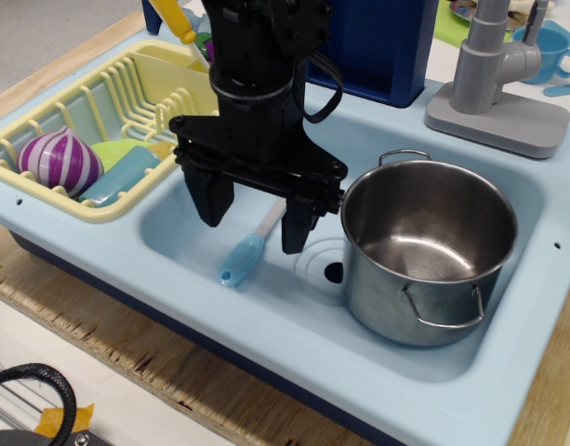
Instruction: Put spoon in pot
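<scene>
Spread wide with nothing between its two dark fingers, the tool (pixel 257 218) hangs in the sink basin (pixel 173 232) over the spoon (pixel 247 249). That spoon lies flat on the basin floor, its light-blue handle toward the near left and its paler neck running up to the far right, where the tip passes between the fingers. It sits just left of the drain (pixel 333 272) and a little apart from the pot (pixel 424 251), which stands upright in the right half of the basin, mouth open and seemingly empty.

Being a small plastic toy, the spoon should weigh almost nothing and stay stiff under a pinch. Its smooth surface and thin, low profile are the difficulty: it may skate or flip on the slick basin if the fingers meet it unevenly. The narrow stretch where the handle joins the bowl looks like the best hold, with the fingers closing across its width and brought right down to the floor. The pot's wide opening leaves generous room for the drop.
</scene>
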`<act>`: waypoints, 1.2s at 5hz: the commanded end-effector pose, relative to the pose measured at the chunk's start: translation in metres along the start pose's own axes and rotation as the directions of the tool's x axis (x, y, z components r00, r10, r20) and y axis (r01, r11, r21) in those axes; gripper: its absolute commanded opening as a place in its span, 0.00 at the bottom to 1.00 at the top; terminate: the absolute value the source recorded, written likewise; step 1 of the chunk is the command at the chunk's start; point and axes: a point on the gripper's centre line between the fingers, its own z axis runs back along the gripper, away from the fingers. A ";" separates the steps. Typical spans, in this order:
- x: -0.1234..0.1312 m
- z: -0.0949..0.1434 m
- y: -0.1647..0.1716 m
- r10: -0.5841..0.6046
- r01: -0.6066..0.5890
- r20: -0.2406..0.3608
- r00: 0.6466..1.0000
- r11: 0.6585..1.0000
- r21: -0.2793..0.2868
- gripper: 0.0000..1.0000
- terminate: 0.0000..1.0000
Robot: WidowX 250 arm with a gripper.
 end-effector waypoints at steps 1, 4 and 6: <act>0.000 0.000 0.000 0.000 0.000 0.000 1.000 1.000 0.000 1.00 0.00; 0.003 -0.018 0.005 0.007 -0.007 -0.016 1.000 1.000 -0.015 1.00 0.00; 0.002 -0.033 0.012 0.010 -0.011 -0.023 1.000 1.000 -0.016 1.00 0.00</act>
